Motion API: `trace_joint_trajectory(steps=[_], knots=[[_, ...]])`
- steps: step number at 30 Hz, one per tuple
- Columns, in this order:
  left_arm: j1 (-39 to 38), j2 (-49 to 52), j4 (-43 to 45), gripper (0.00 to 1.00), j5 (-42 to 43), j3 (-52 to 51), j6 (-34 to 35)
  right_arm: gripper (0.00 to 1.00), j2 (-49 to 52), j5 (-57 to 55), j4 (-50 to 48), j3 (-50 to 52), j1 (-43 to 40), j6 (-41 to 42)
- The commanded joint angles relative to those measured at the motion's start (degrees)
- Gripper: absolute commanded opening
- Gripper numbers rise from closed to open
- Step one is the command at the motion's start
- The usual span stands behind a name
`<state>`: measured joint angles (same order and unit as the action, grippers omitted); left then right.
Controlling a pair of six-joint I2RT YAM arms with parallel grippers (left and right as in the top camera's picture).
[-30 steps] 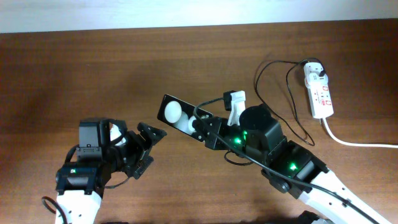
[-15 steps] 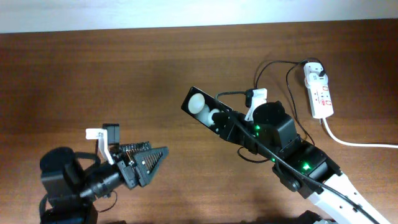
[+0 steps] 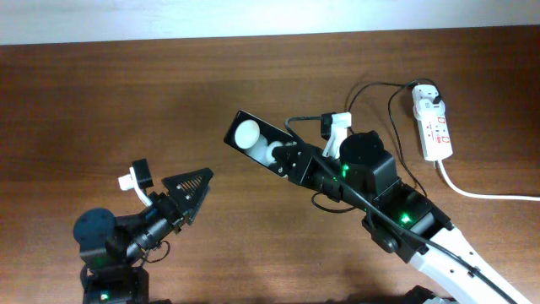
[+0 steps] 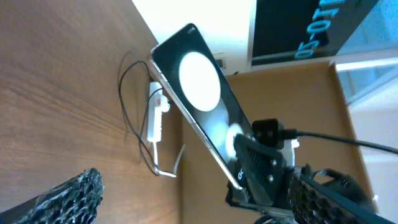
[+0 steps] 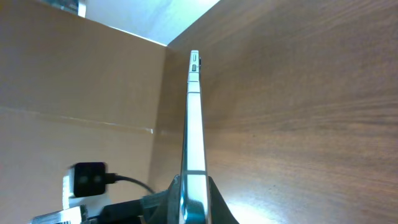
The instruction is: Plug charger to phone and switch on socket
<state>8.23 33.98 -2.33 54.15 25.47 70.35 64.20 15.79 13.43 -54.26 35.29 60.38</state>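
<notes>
DESK TRIAL: The phone (image 3: 253, 139), two white circles on its glossy face, is hanging above the desk (image 3: 126, 93). The right pincer (image 3: 285, 160) is clamping its lower end and tilting the free end toward the left arm, apparently presenting it for the left pincer to take. The left pincer (image 3: 196, 184) is gaping wide, holding nothing. The charger (image 3: 428, 100) is sitting in the power strip (image 3: 437, 135), its cable looping nearby and its tip not discernible. Teal background characters are seemingly reading "05-10"; the strip's red marks are too small to read.
</notes>
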Motion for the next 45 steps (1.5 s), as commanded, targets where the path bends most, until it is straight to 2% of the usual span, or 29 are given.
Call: trace_joint_trajectory(steps=[1,7,9,12,14,16,20,24,27,28,33,35,38,41,43,45], knots=[[0.02,-0.09,4.76,0.99,0.94,-1.99,9.99,0.04,0.98,4.09,-1.22,-0.37,-0.04,3.17],[0.02,-0.09,4.85,0.99,-0.24,-1.99,10.78,0.04,3.04,9.2,-6.14,-0.37,0.0,6.64],[0.02,-0.09,4.87,0.99,-2.78,-1.99,15.37,0.04,3.41,9.11,-7.19,-0.37,1.33,10.95],[0.02,-0.07,4.85,0.99,-5.84,-1.99,17.57,0.04,5.84,9.07,-12.13,-0.37,4.63,11.43],[0.02,0.09,4.87,0.99,-7.54,-1.99,22.75,0.04,7.87,9.09,-12.44,-0.37,5.27,15.52],[0.02,0.13,4.87,0.99,-10.14,-1.99,26.62,0.04,9.44,9.35,-12.48,-0.37,5.53,15.58],[0.02,0.13,4.87,0.99,-11.63,-1.99,27.39,0.04,9.46,7.5,-17.94,-0.37,8.39,16.17],[0.02,0.13,5.22,0.99,-12.37,-1.99,29.81,0.04,9.92,5.99,-17.99,-0.37,10.6,19.69],[-0.09,0.13,5.97,0.98,-12.41,-1.99,29.9,0.04,11.15,5.97,-18.01,-0.37,10.84,19.69],[-1.36,0.13,6.58,0.9,-12.72,-1.99,29.9,0.04,11.3,5.46,-17.97,-0.37,10.84,19.67],[-11.93,1.4,7.48,0.9,-22.64,-1.99,28.92,0.04,11.34,4.76,-17.94,-0.37,10.84,19.67],[-12.35,3.45,7.32,0.88,-23.63,-1.99,25.4,0.04,11.34,6.34,-17.92,-0.37,10.82,19.67],[-12.31,6.38,7.26,0.8,-25.38,-1.99,25.35,0.04,11.34,7.04,-15.39,-0.37,10.82,19.67],[-12.31,7.17,7.91,0.79,-26.16,-1.99,25.35,0.04,11.34,7.78,-14.93,-0.37,10.82,19.87],[-12.31,7.17,7.91,0.77,-26.14,-1.99,25.38,0.04,11.34,7.8,-13.55,-0.37,10.82,26.16],[-12.31,7.17,7.93,0.71,-26.12,-1.99,25.38,0.04,11.34,7.76,-12.83,-0.37,10.82,27.98]])
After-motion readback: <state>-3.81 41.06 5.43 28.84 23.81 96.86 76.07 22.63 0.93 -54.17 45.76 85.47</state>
